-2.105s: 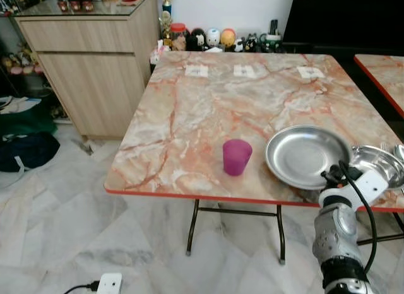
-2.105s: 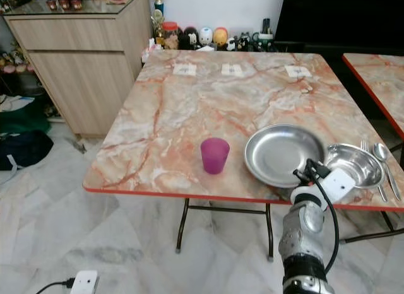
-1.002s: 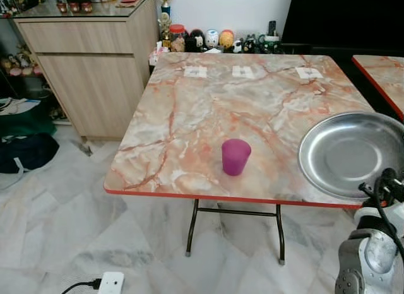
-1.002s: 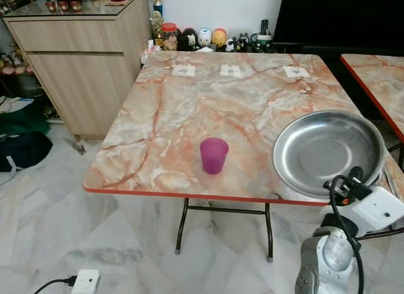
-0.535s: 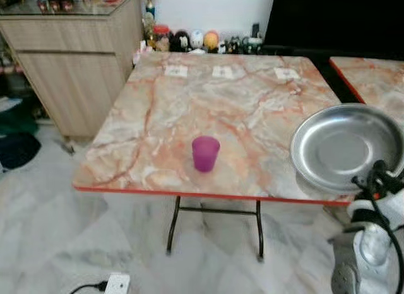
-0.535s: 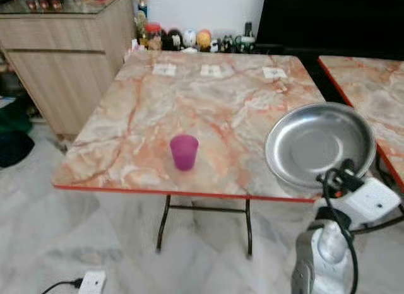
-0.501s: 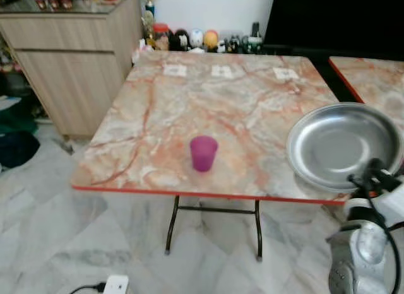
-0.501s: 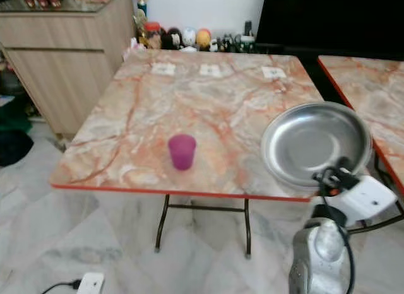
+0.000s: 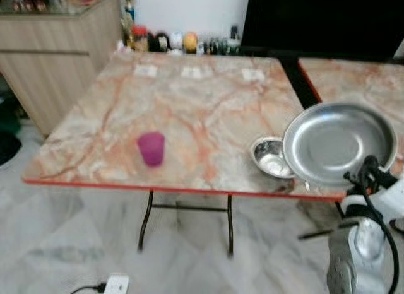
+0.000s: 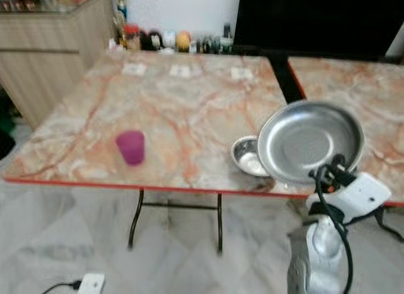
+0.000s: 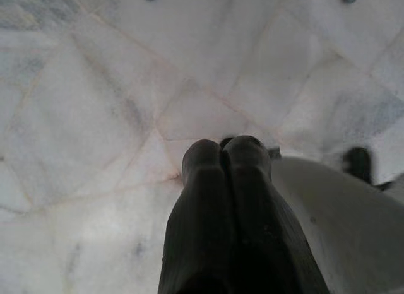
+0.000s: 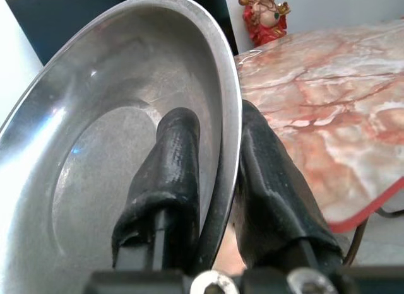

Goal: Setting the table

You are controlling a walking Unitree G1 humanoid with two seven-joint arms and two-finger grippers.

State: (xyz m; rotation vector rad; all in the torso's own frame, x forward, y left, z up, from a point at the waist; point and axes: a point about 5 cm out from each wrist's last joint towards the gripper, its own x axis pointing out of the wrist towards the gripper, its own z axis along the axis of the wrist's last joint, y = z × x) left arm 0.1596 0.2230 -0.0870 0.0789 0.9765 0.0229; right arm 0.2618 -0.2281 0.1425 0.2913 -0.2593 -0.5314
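plate (image 9: 339,141): lifted off the table (image 9: 189,111) since 2.1 s ago, now held tilted in the right gripper (image 12: 211,180) by its rim.
bowl (image 9: 271,158): uncovered again, just beside the plate's left edge.
camera: swung right, shifting the whole scene leftward.

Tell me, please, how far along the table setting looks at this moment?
Done: a purple cup stands on the marble table, and a small steel bowl sits near its front edge. In hand: the right gripper pinches the rim of the large steel plate, held above the table's right end. Left: setting that plate down at a place. The left gripper hangs shut over the floor.
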